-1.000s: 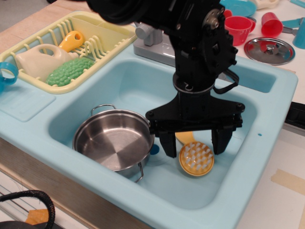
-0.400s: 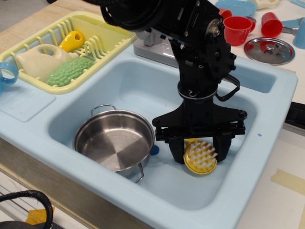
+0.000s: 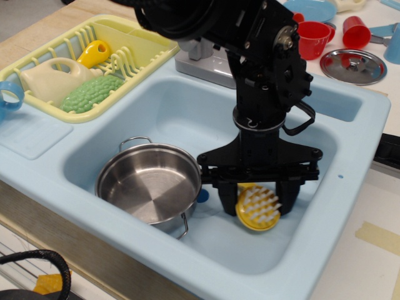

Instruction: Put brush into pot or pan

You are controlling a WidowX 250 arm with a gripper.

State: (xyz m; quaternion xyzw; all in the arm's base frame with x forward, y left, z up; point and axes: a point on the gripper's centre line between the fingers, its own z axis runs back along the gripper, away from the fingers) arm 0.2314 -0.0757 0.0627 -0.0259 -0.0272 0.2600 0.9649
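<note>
While the black arm reaches down into the pale blue sink (image 3: pixel 350 134) set in the worktop, its claw (image 3: pixel 257 203) stands with one finger on each side of the brush (image 3: pixel 257 209), closed in against the round yellow head. White bristles face up and toward the front edge of the worktop; the handle is hidden behind the claw. Whether the brush is lifted clear of the sink floor cannot be told. Just to the left, apart from the brush, the pot (image 3: pixel 150 186) sits on the sink floor, shiny and holding nothing. Toward the back left corner, a yellow rack (image 3: pixel 142 47) holds a green scrubber (image 3: pixel 92 93). Near the back right corner lies a steel lid (image 3: pixel 353 65).
</note>
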